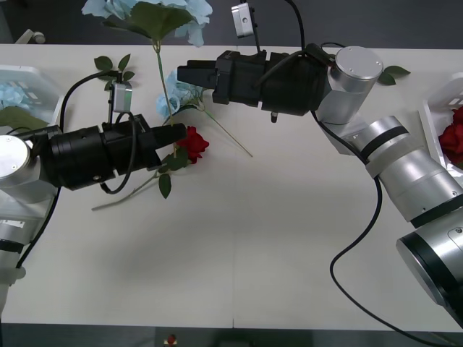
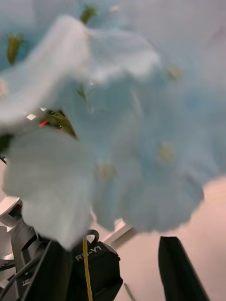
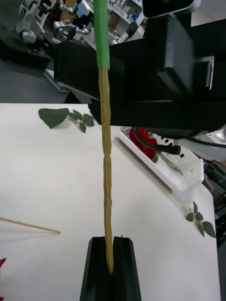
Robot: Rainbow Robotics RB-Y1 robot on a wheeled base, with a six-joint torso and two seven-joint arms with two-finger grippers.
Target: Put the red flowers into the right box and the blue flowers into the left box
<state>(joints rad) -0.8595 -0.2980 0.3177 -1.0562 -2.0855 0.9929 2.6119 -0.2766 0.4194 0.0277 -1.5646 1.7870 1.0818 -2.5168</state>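
The left gripper (image 3: 111, 268), clamped on a stem (image 3: 107, 188), and the right gripper (image 1: 187, 74), open and empty, crowd one red rose (image 1: 194, 142) and one loose blue cluster (image 1: 181, 94).

White table (image 1: 289, 238), dark floor beyond its far edge, cluttered shelves (image 3: 117, 19) behind

matt white table (image 1: 253, 246); glossy plastic right box (image 3: 183, 175)

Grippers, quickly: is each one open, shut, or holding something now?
Left gripper: shut on the thin stem of a pale blue artificial flower.
Right gripper: open and empty.
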